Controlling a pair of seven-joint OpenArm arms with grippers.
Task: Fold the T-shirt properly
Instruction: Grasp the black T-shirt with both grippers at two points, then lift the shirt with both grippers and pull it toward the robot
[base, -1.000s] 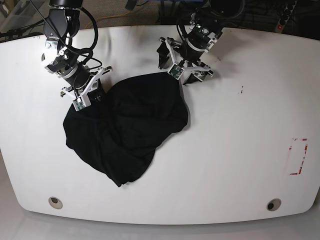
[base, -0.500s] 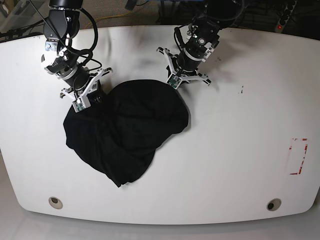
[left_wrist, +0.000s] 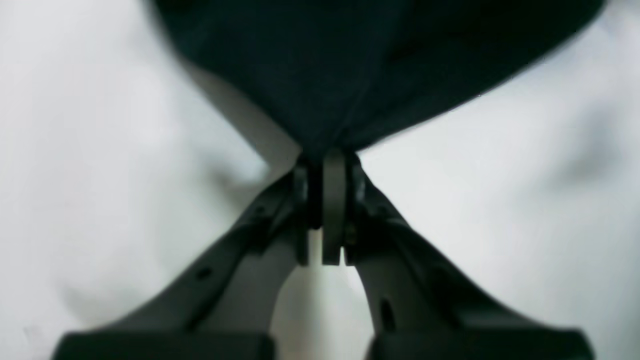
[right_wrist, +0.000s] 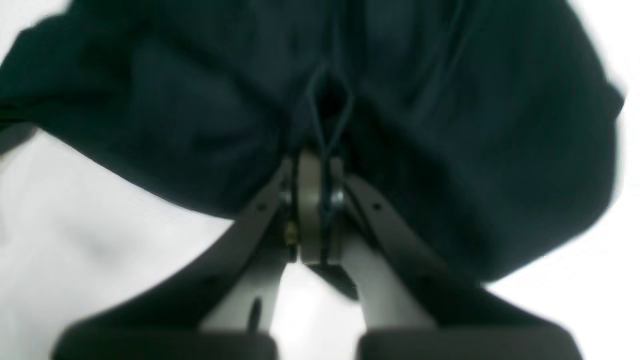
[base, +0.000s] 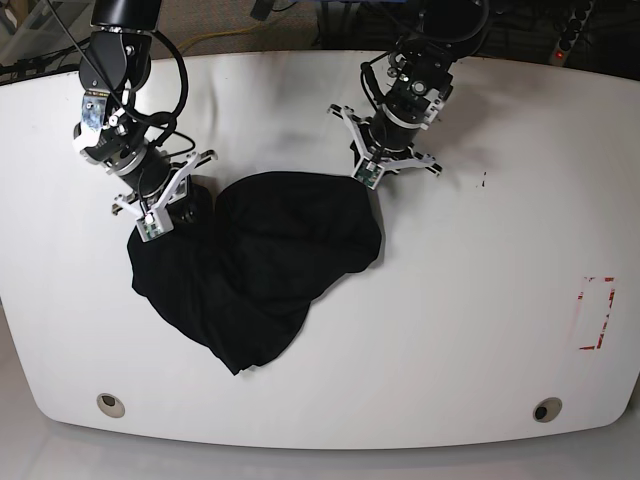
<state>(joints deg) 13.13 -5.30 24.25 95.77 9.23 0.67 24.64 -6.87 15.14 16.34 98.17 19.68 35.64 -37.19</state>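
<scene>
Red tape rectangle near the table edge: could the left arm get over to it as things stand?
Probably not freely. The left gripper is shut on the T-shirt, so it would drag the cloth along. The bare table toward the red tape rectangle holds no obstacle.

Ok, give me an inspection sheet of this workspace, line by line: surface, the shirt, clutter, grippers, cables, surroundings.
Surface: white table, dark smudges near the far edge, two round holes near the front edge.
Job's things: black T-shirt lies crumpled in a heap, not folded.
Clutter: red-marked rectangle and a small dark mark on the table.
Grippers: left gripper shut on a T-shirt edge; right gripper shut on bunched T-shirt cloth.
Cables: black cables loop along the right arm; yellow cable behind the table.
Surroundings: power strip beyond the far edge.
</scene>
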